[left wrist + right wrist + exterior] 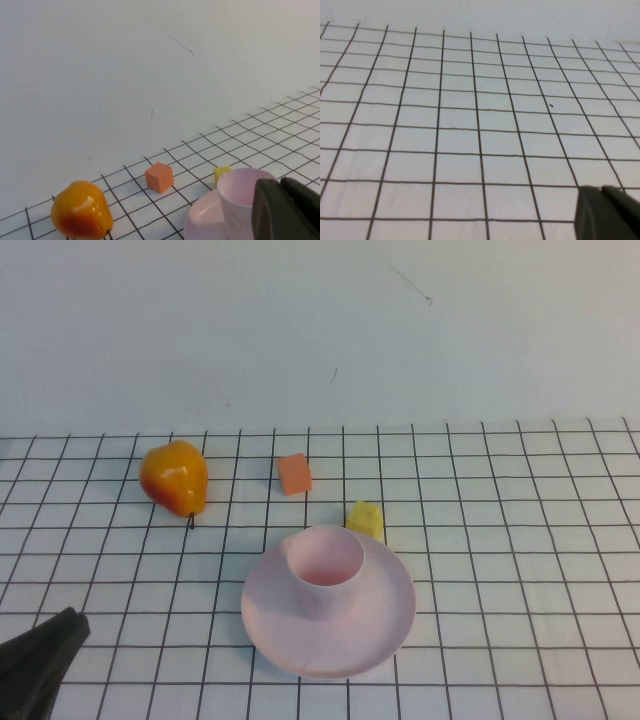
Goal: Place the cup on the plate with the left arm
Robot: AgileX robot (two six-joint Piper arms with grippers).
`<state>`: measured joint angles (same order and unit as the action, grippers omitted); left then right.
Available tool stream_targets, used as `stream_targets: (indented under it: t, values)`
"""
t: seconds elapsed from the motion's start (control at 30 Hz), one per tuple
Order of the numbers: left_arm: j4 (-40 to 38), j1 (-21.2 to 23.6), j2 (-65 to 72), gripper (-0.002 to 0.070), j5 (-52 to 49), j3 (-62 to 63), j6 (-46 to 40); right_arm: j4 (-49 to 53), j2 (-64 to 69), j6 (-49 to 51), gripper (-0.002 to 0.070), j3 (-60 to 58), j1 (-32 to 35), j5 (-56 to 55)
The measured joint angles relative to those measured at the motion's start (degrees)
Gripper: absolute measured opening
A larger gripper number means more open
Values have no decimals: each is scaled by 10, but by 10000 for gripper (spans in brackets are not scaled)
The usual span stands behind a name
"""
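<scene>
High view: cup upright on plate, placement judged done. Left gripper raised at 8 o'clock from plate, well apart, nothing held; finger spread not determinable. Pear at 10 o'clock.

Left wrist view: cup rim just beyond dark finger; cup axis vertical.

Right wrist view: right gripper over bare gridded surface; closed; farther arm.

Desk covered in white sheet ruled with black grid lines. Plain pale wall rises directly behind it, marked by a few thin dark scratches. Light even and soft; shadows faint on the surface.
</scene>
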<state>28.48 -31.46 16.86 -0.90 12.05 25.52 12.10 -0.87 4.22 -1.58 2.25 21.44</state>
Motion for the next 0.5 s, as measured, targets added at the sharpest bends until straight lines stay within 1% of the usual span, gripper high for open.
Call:
stream_targets:
  t: [0.2, 0.3, 0.37, 0.43, 0.5]
  values:
    - [0, 0, 0, -1, -2, -8, -1, 0, 0, 0, -2, 0, 0, 0]
    - [-17, 5, -4, -1, -21, -15, 8, 0, 0, 0, -2, 0, 0, 0]
    - [-47, 26, -11, -1, -46, -18, 15, 0, 0, 0, -2, 0, 0, 0]
    - [-94, 61, -14, -1, -61, -22, 21, 0, 0, 0, -2, 0, 0, 0]
    - [-126, 107, -21, -1, -69, -30, 22, 0, 0, 0, -2, 0, 0, 0]
